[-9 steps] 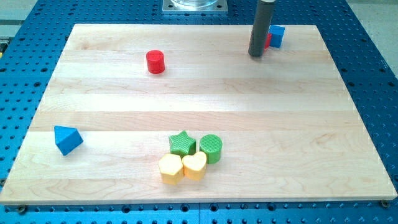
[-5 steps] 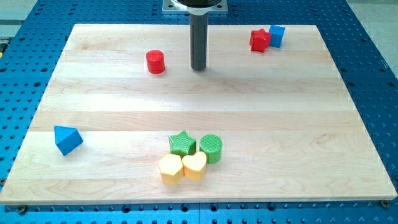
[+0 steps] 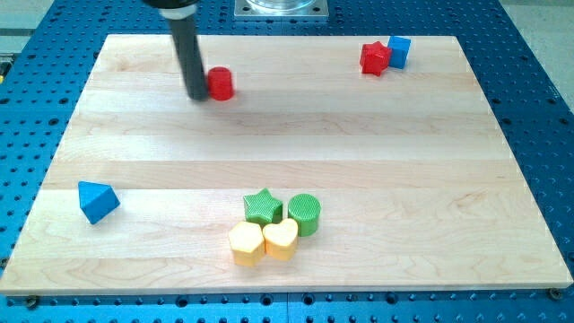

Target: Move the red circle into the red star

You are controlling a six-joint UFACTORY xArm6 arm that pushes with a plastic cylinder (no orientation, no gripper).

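Red circle (image 3: 220, 83) sits at the surface's (image 3: 377, 161) upper left, well apart from the red star (image 3: 374, 58) at upper right, which touches a blue cube (image 3: 399, 51). My tip (image 3: 196, 95) is just beside the circle on the view's left, apparently touching it. The tool is a plain rod, grasping nothing. Blue triangle (image 3: 96, 201) lower left; green star (image 3: 263, 206), green circle (image 3: 305, 213), yellow hexagon (image 3: 246, 243) and yellow heart (image 3: 281, 239) are clustered at bottom centre.

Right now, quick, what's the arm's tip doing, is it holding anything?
My tip: a plain rod, holding nothing; it sits just to the view's left of the red circle, touching or nearly touching.
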